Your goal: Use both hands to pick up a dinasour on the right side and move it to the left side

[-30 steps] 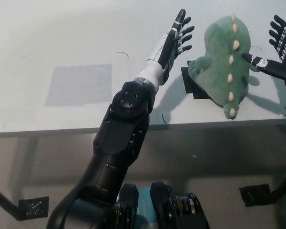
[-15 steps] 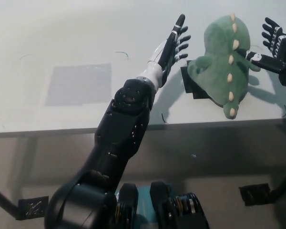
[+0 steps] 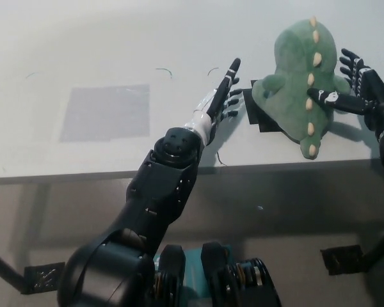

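Dinosaur [image 3: 305,80] of green plush lies on the right part of the white table [image 3: 83,45], near the front edge; a row of cream spikes runs down its back, and its tail end points toward the table edge; its underside and its face are turned away and cannot be seen. Under it is a black square patch [image 3: 255,110], mostly covered by the toy, so only its left part shows. Further left on the table is a grey rectangle [image 3: 105,112], well apart from the toy.

The left hand [image 3: 223,97] is just beside the dinosaur on its left, not touching it; the fingers are straight and spread apart and hold nothing; the palm is seen edge-on, so its inner side is hard to make out. The left forearm below it appears dark and covers part of the table edge.

The right hand [image 3: 351,86] is at the right side of the toy; its fingers are apart, and one fingertip reaches the green back between the spikes; whether the other fingers touch the plush I cannot tell; the right arm is cut off by the right border.
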Action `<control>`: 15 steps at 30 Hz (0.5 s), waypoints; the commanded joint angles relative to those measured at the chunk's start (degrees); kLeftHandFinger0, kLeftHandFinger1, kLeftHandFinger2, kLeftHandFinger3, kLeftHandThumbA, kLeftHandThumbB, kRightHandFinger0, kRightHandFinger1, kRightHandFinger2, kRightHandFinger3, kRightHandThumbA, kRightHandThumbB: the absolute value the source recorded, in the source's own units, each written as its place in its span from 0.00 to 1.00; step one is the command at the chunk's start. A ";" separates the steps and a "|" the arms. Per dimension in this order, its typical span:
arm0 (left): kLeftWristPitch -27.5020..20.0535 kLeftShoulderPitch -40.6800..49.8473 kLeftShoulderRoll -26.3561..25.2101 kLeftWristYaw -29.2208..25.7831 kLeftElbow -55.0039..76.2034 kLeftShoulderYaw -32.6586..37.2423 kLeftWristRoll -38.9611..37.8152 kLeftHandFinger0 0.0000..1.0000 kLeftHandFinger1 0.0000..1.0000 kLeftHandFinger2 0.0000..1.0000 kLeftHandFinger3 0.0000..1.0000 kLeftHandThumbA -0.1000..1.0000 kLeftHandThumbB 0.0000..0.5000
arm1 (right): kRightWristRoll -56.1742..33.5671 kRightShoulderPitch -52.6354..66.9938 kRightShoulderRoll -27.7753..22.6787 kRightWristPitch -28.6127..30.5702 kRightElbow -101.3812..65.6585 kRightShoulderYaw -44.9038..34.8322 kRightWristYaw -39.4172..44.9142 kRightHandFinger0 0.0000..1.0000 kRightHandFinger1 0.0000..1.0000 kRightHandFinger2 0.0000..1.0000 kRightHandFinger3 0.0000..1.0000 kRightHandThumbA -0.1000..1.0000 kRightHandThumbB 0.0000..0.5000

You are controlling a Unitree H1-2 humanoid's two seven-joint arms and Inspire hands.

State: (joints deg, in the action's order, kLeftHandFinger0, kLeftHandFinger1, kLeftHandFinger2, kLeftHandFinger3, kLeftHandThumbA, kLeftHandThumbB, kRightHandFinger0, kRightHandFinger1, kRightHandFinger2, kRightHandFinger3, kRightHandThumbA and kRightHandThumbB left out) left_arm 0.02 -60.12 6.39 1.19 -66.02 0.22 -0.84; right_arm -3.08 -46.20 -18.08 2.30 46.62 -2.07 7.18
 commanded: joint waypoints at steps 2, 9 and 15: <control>-2.46 -2.03 0.54 -1.51 -0.63 0.48 0.77 1.00 1.00 1.00 1.00 1.00 0.75 | 1.51 -3.64 -0.82 4.28 1.21 0.41 -0.64 1.00 1.00 1.00 1.00 1.00 0.32; -3.48 -1.21 0.93 -1.44 -1.38 0.88 0.97 1.00 1.00 1.00 1.00 1.00 0.82 | 1.62 -3.59 -0.24 4.01 0.34 0.30 -1.64 1.00 1.00 1.00 1.00 1.00 0.38; -3.75 -0.83 1.87 -1.24 -2.02 0.87 0.68 1.00 1.00 1.00 1.00 1.00 0.83 | 1.52 -4.32 1.18 5.73 2.51 -0.10 -2.23 1.00 1.00 1.00 1.00 1.00 0.38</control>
State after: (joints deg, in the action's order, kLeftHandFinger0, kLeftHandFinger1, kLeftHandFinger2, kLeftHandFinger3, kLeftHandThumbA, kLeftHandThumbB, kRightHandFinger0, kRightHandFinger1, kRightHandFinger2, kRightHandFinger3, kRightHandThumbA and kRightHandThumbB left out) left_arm -2.59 -60.12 6.85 0.66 -67.63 0.48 -0.81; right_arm -1.97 -46.49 -17.44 4.63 49.37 -1.77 6.52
